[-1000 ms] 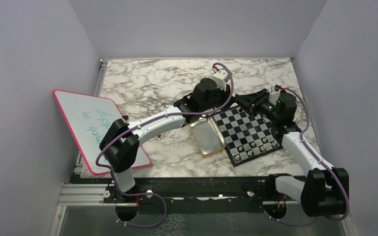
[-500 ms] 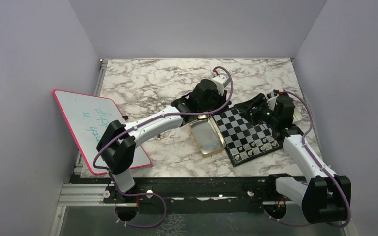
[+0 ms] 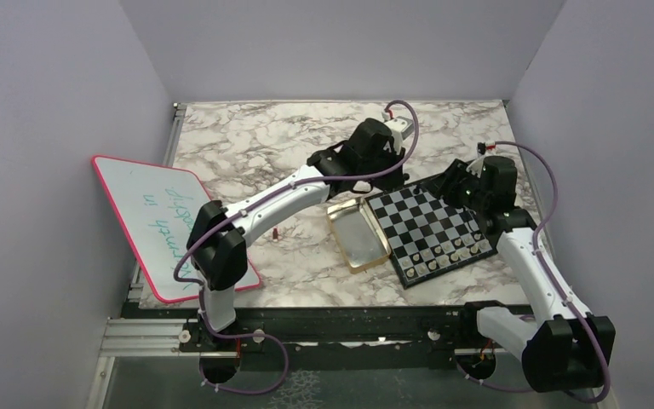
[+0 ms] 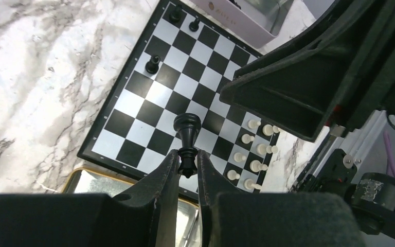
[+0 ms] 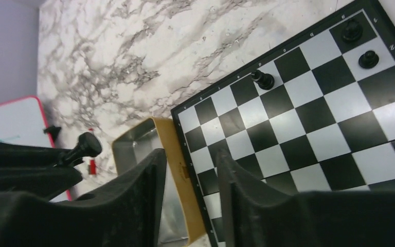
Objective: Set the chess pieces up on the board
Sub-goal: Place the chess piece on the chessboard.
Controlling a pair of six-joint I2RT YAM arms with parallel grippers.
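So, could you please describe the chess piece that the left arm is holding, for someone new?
Find the checkered board beside the gold tin. Close by, the left gripper pinches a black piece near its head. It alone is held aloft; the other pieces in view stand on squares.

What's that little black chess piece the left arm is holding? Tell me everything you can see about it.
The black piece looks like a king or queen: flared head, slim neck, ringed collar, flared foot, smooth dark plastic by its look. The left tool is shut near its head, with the foot pointing away from the fingers. It is held up off the table near the board, and only those two fingers touch it.
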